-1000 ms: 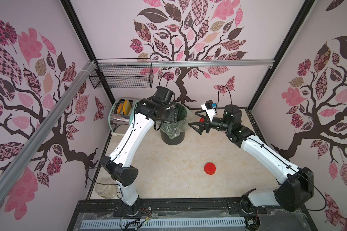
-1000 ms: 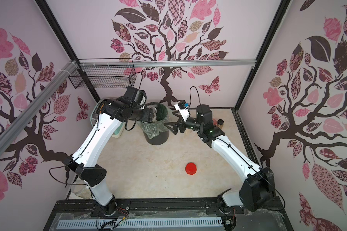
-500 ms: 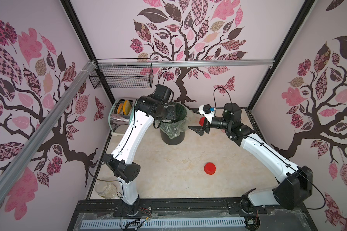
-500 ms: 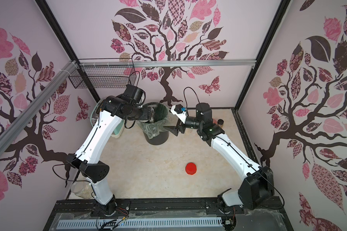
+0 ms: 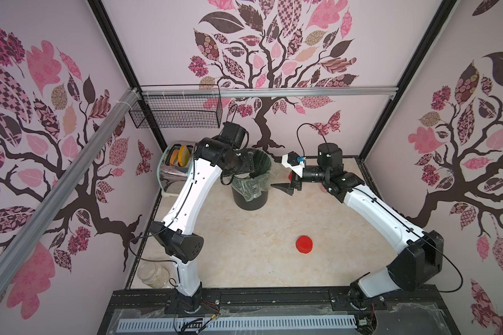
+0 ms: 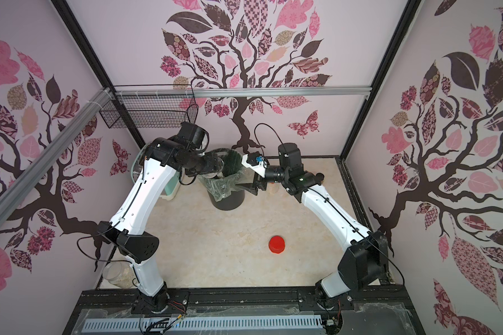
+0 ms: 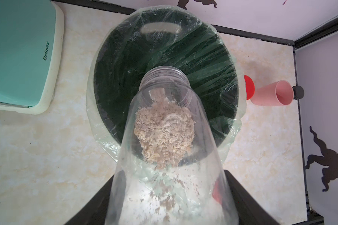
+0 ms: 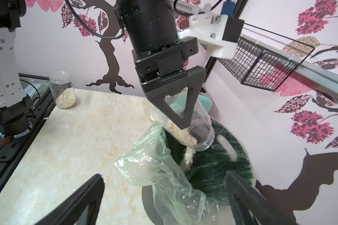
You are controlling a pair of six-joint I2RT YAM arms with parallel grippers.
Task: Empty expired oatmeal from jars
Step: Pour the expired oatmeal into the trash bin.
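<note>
Marble-patterned desk (image 5: 244, 261) is carrying a lined bin (image 5: 250, 200), over which the left pincer (image 7: 170, 173) is gripping a tilted, open jar (image 7: 164, 78); its oatmeal (image 7: 164, 132) is sliding toward the mouth. Only the right wrist view is showing the stream (image 8: 187, 157) falling inside. Nearby the right pincer (image 8: 164, 175) is hovering spread and empty. A second jar (image 8: 62, 89) is standing unemptied at the desk's corner, so most work seems left.

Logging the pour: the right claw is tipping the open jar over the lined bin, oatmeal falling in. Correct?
No: the left claw is tipping the open jar over the lined bin, oatmeal falling in; the right claw is open. The right wrist view shows it.
</note>
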